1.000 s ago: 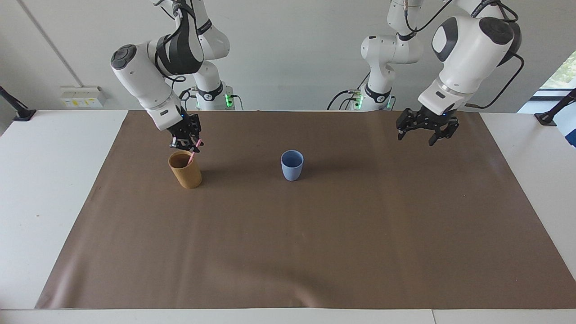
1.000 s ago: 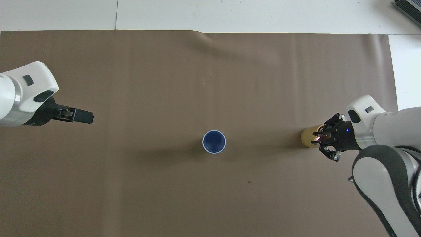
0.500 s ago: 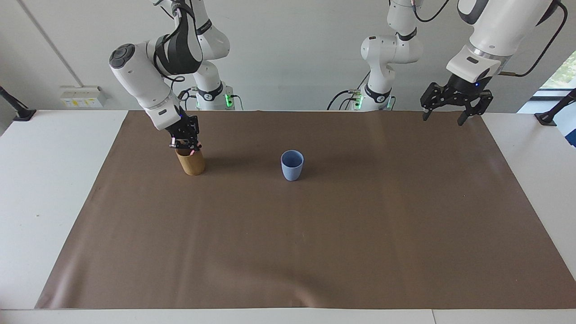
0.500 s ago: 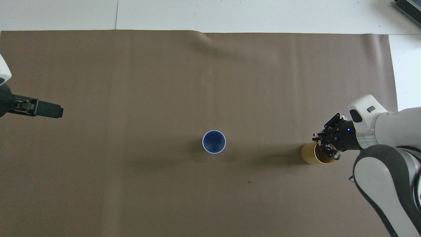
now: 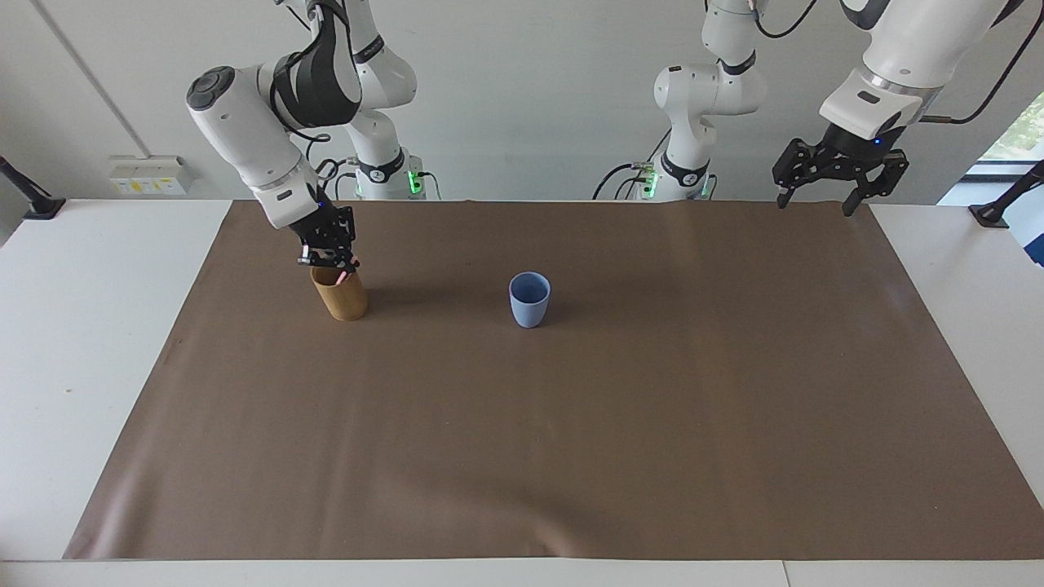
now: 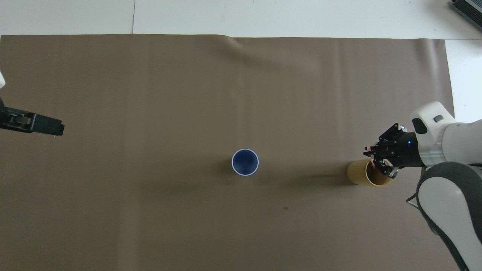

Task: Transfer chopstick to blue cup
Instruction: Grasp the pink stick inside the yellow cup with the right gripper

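Since a second ago the left arm has swung up and back, while the right gripper [image 5: 329, 259] has closed at the rim of the tall tan-brown cylindrical cup [image 5: 342, 297].

Largest first: the brown mat-covered counter [image 5: 571, 424]; the left gripper [image 5: 840, 175] waiting aloft, jaws spread; the small light blue tapered cup [image 5: 529, 299] mid-mat; the thin pink chopstick [image 5: 347, 275], pinched in the right jaws, mostly inside the tan cup. Lifting aslant could drag and topple that cup.
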Available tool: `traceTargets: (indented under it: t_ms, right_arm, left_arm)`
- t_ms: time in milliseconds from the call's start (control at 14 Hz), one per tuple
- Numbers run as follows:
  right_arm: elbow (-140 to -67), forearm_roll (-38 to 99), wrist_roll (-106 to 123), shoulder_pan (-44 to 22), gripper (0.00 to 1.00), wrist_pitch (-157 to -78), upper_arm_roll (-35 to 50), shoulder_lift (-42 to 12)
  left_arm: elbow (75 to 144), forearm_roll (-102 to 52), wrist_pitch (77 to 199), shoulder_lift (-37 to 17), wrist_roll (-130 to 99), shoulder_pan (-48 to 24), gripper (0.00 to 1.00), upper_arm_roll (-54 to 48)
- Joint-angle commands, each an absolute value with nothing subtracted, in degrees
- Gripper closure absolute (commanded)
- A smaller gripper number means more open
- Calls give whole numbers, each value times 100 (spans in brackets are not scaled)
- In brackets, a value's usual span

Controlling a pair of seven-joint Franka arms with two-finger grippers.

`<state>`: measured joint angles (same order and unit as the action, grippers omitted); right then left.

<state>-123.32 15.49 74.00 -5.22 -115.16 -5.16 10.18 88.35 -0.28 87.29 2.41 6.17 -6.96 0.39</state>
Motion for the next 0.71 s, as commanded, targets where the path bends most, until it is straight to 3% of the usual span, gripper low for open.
traceTargets:
  t_ms: [0, 643]
  right_arm:
    - [-12007, 1696, 6980, -352, 100, -10917, -492, 1072]
    - [-11136, 2195, 6443, -334, 100, -9853, -448, 1283]
  left_arm:
    - [8736, 79, 8587, 211, 615, -598, 0, -26]
    - [8736, 79, 8587, 211, 615, -598, 0, -26]
